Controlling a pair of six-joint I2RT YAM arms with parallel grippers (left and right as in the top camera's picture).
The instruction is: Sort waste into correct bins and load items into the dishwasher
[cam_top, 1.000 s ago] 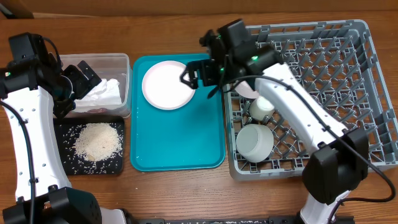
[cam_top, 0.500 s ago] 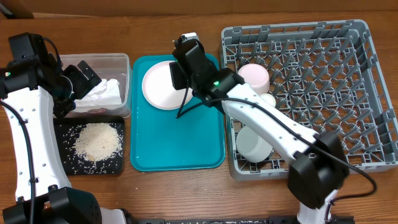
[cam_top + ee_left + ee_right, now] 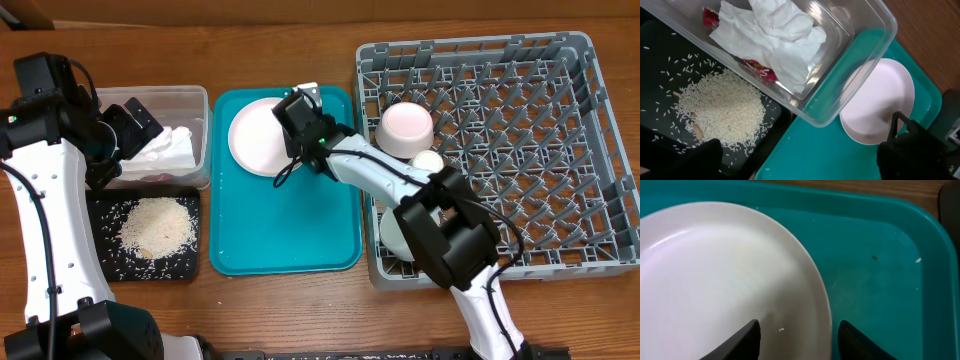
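Pink and round, the plate lies flat at the far end of the teal tray. My right claw is down over its edge, partly open. One finger is over the plate and one is over the tray, with the rim in between. I cannot tell if they touch it. My left claw is wide open and holds nothing. It hangs above the clear tub, where the tissue and red wrapper lie. Rice sits in the black tray. A pinkish bowl, a cup and a pale bowl are in the grey rack.
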